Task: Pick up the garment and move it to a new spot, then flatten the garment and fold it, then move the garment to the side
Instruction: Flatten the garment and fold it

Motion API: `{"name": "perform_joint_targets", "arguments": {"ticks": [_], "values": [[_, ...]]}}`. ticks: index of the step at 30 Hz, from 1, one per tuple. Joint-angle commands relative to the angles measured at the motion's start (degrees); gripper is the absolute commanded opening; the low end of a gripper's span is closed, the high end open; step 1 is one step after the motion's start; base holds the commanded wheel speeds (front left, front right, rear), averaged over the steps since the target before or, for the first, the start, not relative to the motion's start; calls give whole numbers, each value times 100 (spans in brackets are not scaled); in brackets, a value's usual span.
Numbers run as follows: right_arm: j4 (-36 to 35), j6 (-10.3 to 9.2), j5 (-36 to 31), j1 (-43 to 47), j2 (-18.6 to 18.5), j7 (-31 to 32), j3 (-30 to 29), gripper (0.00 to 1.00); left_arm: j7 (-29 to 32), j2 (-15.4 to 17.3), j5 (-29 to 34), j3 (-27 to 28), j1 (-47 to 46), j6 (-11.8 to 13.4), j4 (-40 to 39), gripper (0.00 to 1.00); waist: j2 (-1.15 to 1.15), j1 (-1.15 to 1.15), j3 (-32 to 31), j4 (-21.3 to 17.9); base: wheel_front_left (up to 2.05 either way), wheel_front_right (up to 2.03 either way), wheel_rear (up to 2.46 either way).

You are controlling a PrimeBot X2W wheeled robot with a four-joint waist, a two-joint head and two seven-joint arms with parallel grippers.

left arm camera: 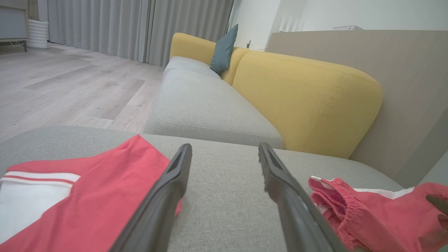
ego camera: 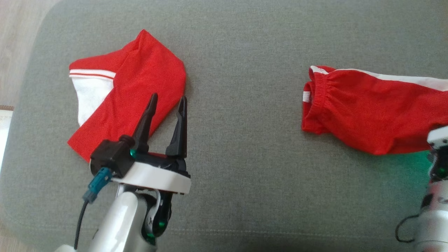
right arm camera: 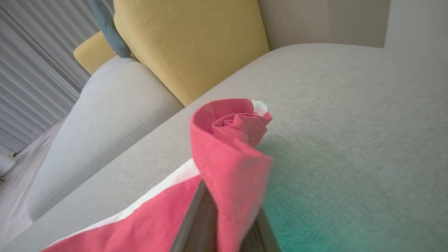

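The garment (ego camera: 140, 80), red with a white sleeve and striped trim, lies folded at the left of the grey cushion (ego camera: 245, 52). My left gripper (ego camera: 168, 98) stands open at its right edge, one finger over the red cloth and nothing between the jaws. The left wrist view shows the garment (left arm camera: 87, 196) left of the open left gripper (left arm camera: 224, 148). A second red piece (ego camera: 367, 108) with an elastic band and a white stripe lies at the right. My right gripper (right arm camera: 224, 227) is shut on its cloth (right arm camera: 227, 157), which drapes over the fingers.
A sofa with yellow backs (left arm camera: 308, 98) and a teal pillow (left arm camera: 222, 49) stands beyond the cushion. Wooden floor (left arm camera: 70, 87) and grey curtains (left arm camera: 122, 28) lie to the left. The cushion's rounded left edge (ego camera: 21, 105) drops to the floor.
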Motion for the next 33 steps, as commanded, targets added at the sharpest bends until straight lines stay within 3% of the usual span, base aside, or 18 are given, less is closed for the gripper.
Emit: {"name": "perform_joint_targets", "arguments": {"ticks": [1,4,8,10,15,26,33], "values": [[-209,20,125,-201,-31,-123,365,0,-30,44,62,160,-51,-40,-168,100,0,0,-56,-2,0,0,0],[-271,20,319,-168,-31,-228,706,0,-30,44,71,166,-14,-38,-165,100,0,0,-103,-7,0,0,0],[-529,20,834,-8,-31,-408,1607,0,-30,44,70,171,51,-30,-157,100,0,0,-219,-16,0,0,0],[-784,20,1175,202,-31,-449,2323,0,-30,44,73,166,90,-30,-143,100,0,0,-312,-11,0,0,0],[-1121,20,1514,551,-31,-432,3182,0,-30,44,56,134,149,-11,-139,100,0,0,-441,35,0,0,0],[-1551,20,1813,1019,-31,-332,4297,0,-30,44,-5,135,242,49,-135,100,0,0,-532,204,0,0,0],[-1371,20,1608,1137,-32,-212,4642,0,-30,44,-19,146,263,55,-135,100,0,0,-542,290,0,0,0]]}}
